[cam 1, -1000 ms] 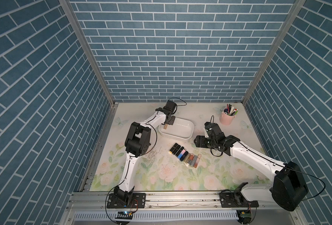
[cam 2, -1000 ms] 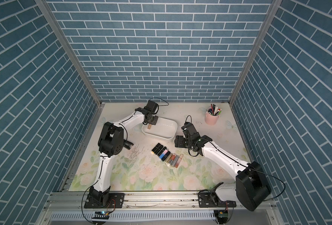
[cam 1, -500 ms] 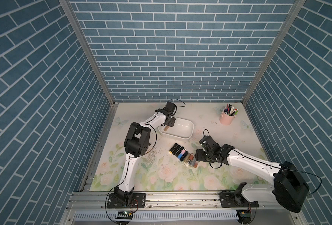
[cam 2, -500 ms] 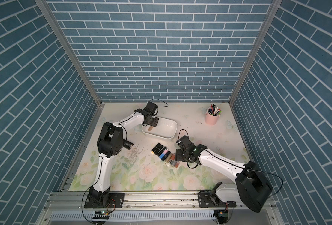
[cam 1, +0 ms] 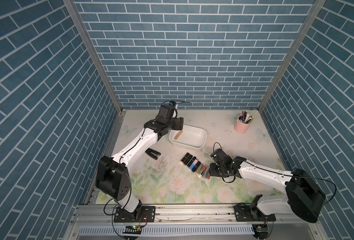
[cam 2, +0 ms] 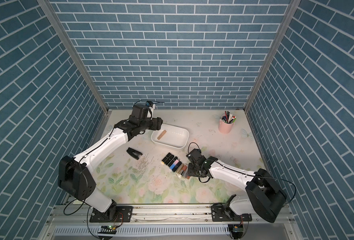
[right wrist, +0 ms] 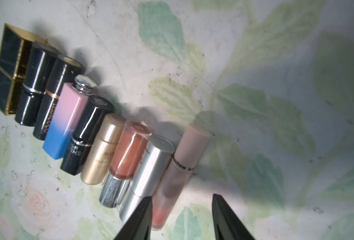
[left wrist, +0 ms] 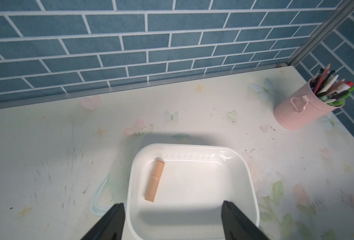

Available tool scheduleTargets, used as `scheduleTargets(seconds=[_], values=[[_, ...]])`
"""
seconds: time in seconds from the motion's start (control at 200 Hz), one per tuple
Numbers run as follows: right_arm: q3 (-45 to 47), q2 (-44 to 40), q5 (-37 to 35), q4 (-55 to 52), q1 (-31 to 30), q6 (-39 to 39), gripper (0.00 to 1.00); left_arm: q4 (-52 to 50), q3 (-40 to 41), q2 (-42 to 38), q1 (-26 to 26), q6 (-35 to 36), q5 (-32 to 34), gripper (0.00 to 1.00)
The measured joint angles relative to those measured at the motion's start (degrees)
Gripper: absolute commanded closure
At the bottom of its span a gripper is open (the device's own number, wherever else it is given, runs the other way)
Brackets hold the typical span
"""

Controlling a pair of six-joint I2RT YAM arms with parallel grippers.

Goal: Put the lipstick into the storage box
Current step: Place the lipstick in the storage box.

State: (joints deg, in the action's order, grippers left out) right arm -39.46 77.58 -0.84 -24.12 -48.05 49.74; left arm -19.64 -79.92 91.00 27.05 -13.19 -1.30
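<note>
The white storage box [cam 1: 186, 145] stands at the back middle of the table. A peach lipstick [cam 1: 178, 135] lies flat inside it near its left end, also seen in the left wrist view [left wrist: 155, 180]. My left gripper [left wrist: 173, 203] hovers over that end of the box [left wrist: 253, 187], open and holding nothing. A row of several lipsticks [cam 1: 194, 166] lies in front of the box. My right gripper [right wrist: 182, 197] is low at the row's right end, open. Its jaws straddle the end of a pale pink tube [right wrist: 184, 164], with a gap on the free side.
A pink pen cup [cam 1: 242, 125] stands at the back right. A small black stapler-like thing [cam 1: 153, 154] lies left of the row, with scattered bits [cam 1: 161, 164] beside it. Blue brick walls close in three sides.
My left gripper has opened and the peach lipstick it held upright now lies in the box. My right arm came forward to the row's right end, its jaws narrowing round the pink tube.
</note>
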Motion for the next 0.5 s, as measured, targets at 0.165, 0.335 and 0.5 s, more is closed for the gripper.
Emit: scheduleTargets(seconds=[0.165,0.335,0.5], values=[[0.0,1.95,-0.02,0.74,-0.94,0.02,0.5,0.68,3.67,-3.1,0.0,-1.18,-1.42,0.19],[-0.04,3.21,-0.07,0.85,-1.7,0.15,0.52,0.61,6.54,-5.6,0.02,-1.36,-1.38,0.18],[-0.26,3.98,-0.5,0.57,-2.38,0.57,0.56,0.72,7.5,-6.69,0.02,-1.38,-1.53,0.17]])
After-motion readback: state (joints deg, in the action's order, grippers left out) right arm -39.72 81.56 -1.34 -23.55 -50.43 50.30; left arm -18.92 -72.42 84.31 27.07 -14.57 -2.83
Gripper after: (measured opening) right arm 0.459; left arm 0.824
